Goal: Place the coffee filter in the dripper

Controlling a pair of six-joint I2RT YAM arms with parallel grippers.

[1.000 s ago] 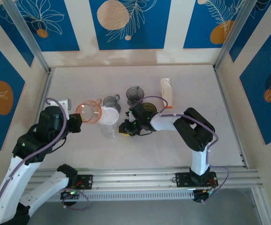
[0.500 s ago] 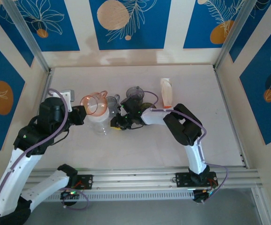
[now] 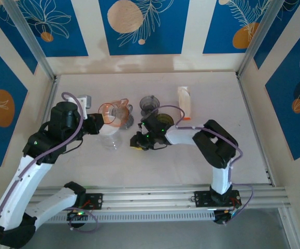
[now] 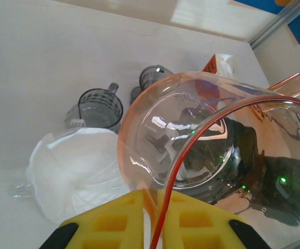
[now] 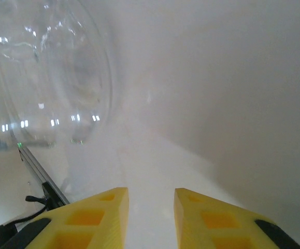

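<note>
Left claw (image 4: 154,203) is clamped on the rim of the orange jug (image 4: 191,129), one yellow finger on each side of the see-through wall, and the jug is tipped so the wrist camera looks straight into its mouth. From above, that jug sits left of the worktop's (image 3: 191,166) middle, a little toward the far edge. And there's the coffee filter (image 4: 74,168), white and crumpled, not in the orange jug but resting in a clear glass vessel (image 3: 110,140) just on the near side of it. Whether jug and filter touch, I can't tell. Right claw (image 3: 137,141) is low over the worktop just right of that clear vessel, its yellow fingers (image 5: 100,212) a narrow gap apart with nothing between them. In its own wrist view the curved glass wall looms up on the left. Behind the filter stands a small grey cup (image 4: 95,108), and a second grey cup (image 4: 154,78) further back, nearer the far edge. Over to the right of them, a white packet (image 3: 185,102) with an orange end lies flat on the worktop.
</note>
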